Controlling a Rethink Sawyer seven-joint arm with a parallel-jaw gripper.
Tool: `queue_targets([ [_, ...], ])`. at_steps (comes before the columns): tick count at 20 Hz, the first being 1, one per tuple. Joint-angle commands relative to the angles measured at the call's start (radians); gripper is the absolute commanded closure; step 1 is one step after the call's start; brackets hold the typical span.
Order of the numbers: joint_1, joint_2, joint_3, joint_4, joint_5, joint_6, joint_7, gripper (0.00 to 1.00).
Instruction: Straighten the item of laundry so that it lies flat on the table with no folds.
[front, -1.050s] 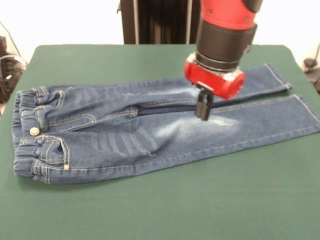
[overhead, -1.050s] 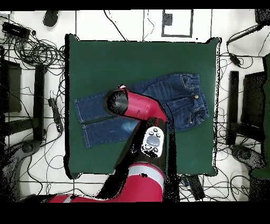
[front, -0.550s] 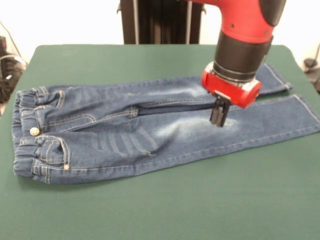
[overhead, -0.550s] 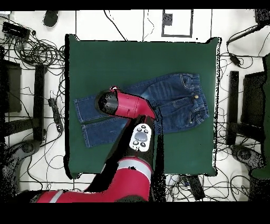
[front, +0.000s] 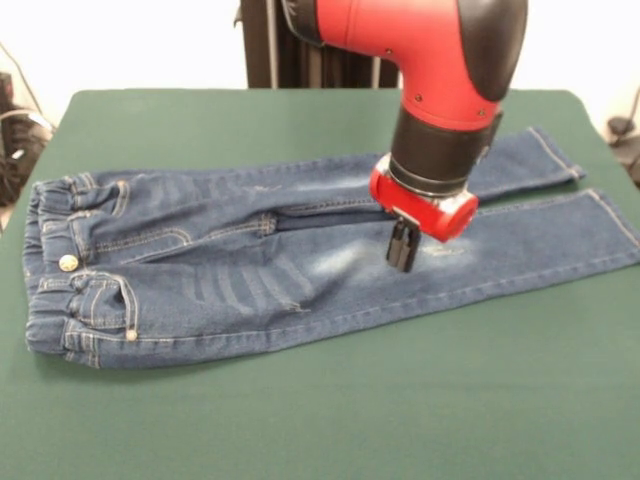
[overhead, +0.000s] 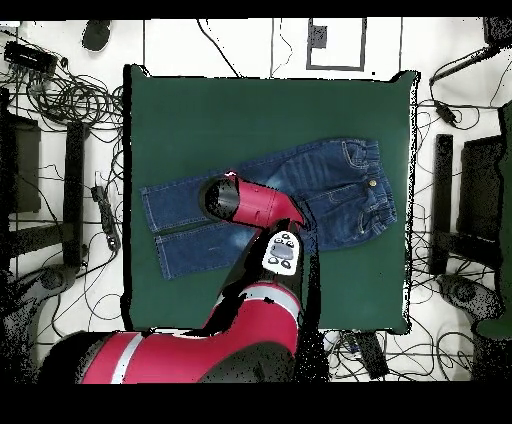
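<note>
Your jeans (front: 250, 265) lie spread across the middle of the green worktop (front: 320, 420), nearly flat. Just above their near leg hangs the hand (front: 402, 248), pinched closed and holding nothing. Denim is soft but thick; I think a leg hem is the best place to grab.

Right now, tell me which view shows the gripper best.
The front view: the gripper hangs clear below the red wrist, over the jeans, fingers together. In the overhead view the arm hides it entirely.
</note>
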Motion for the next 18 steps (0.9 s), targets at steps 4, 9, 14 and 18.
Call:
queue_targets([
  [4,0.078,0.096,0.083,-0.002,0.117,-0.086,0.266,1.00],
  [9,0.119,0.097,0.079,0.015,0.179,-0.080,0.313,1.00],
  [14,0.175,0.080,0.070,0.048,0.265,-0.048,0.378,1.00],
  [18,0.205,0.077,0.066,0.069,0.319,-0.055,0.400,1.00],
])
